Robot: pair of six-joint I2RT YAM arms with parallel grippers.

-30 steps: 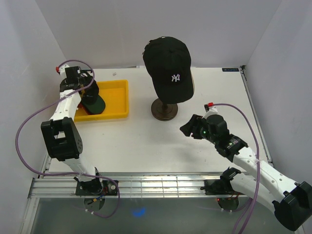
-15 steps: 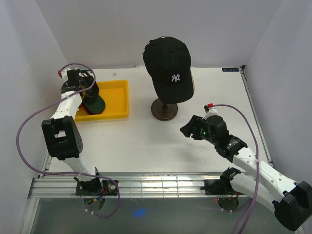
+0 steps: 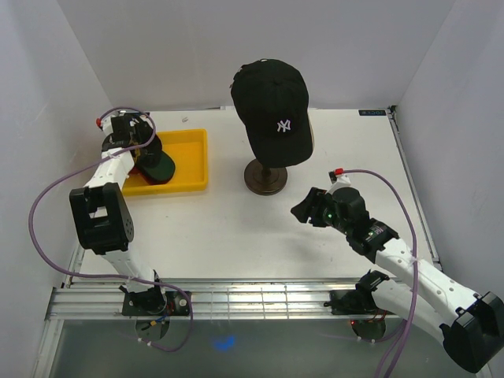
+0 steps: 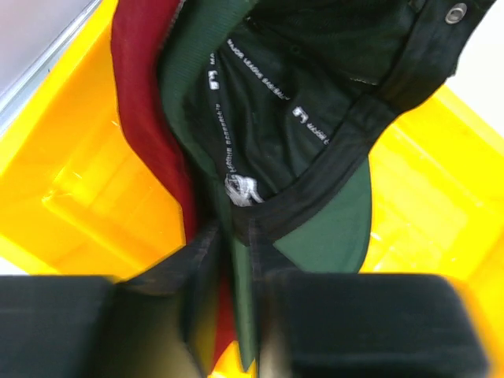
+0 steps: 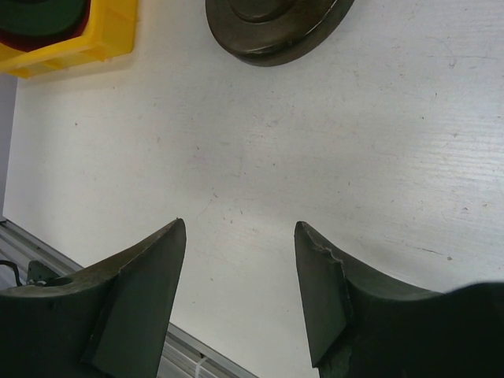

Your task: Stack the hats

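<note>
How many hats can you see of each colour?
Black hats: 2
Red hat: 1
Total: 3 hats in view. Any hidden under these cannot be counted.

The black NY cap [image 3: 272,102] sits raised at centre. Far to my left, the other black cap [image 4: 303,138] lies upside down, nested in the red cap [image 4: 146,110].
</note>
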